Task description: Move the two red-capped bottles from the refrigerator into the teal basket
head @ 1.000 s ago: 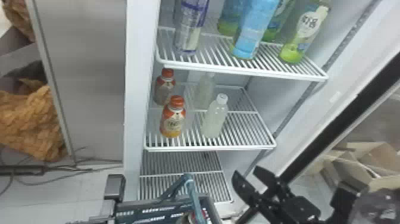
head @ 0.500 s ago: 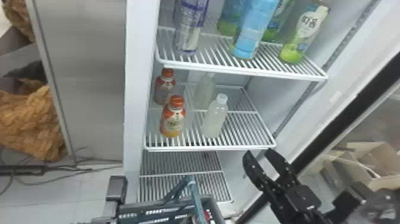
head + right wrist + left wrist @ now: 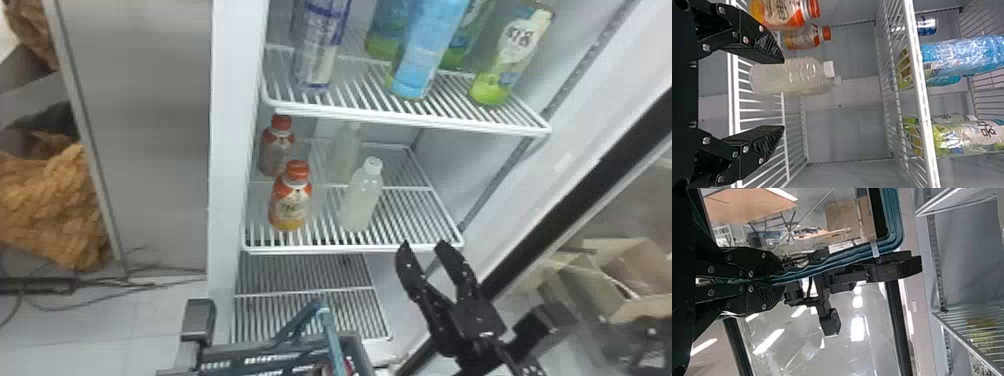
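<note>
Facing white wire shelf, pale tiled floor outside; pinching teal plastic basket handle with left gripper; raising spread right gripper nearer shelf than before.

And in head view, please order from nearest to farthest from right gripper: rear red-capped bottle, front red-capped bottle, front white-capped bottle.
1. Front white-capped bottle, left of the right gripper.
2. Front red-capped bottle, farther left.
3. Rear red-capped bottle, behind that one.
</note>
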Controlling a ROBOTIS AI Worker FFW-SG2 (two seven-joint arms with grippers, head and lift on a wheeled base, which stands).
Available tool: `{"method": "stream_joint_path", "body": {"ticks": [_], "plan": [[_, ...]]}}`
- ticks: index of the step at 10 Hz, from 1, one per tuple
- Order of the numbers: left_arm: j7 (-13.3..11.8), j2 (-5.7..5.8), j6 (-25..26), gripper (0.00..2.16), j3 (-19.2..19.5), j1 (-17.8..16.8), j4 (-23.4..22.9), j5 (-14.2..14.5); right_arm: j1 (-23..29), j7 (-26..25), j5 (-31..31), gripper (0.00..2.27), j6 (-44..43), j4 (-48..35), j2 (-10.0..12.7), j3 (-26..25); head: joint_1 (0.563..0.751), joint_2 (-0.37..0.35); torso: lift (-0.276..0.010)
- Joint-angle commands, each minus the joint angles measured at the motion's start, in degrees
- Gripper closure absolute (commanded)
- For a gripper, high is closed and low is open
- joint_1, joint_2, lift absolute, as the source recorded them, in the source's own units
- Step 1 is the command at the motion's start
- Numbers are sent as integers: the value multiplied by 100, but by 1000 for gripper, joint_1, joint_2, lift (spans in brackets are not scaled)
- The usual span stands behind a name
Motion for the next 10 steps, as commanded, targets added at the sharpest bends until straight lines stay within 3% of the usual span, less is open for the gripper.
{"method": "stream_joint_path", "body": {"ticks": [1,4,10], "plan": [[10,-9,-42,1107,-31,13,14,-6,-175,-168,277,479,-86,263,-22,130,695,-350,-228],[36,-18,-98,1107,-54,55,42,28,-301,-476,494,481,-452,473,-172,575,695,-350,-228],[36,-27,-168,1107,-54,139,56,120,-175,-661,540,486,-789,347,-172,587,695,-350,-228]]}}
